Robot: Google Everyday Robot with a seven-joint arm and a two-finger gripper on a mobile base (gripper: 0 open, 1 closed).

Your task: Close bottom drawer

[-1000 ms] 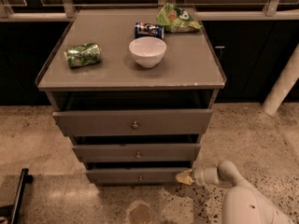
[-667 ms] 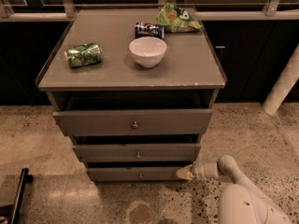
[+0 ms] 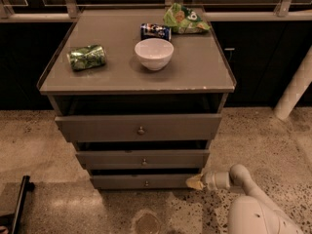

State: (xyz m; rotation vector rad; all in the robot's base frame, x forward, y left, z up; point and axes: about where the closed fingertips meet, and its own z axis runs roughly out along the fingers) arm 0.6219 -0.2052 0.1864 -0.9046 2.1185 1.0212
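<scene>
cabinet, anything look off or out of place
The bottom drawer stands ajar, as do the two above. A green can lies on its side on top. The gripper sits at the bottom drawer's right end.

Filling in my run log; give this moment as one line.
bottom drawer: partly out | gripper: low, at drawer front's right end in view | close: not done

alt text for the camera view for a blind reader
A robot arm's hand is at the right end of the slightly open bottom drawer of a grey three-drawer cabinet, low near the floor. On top are a white bowl, a green can on its side, a blue can and a green snack bag.
</scene>
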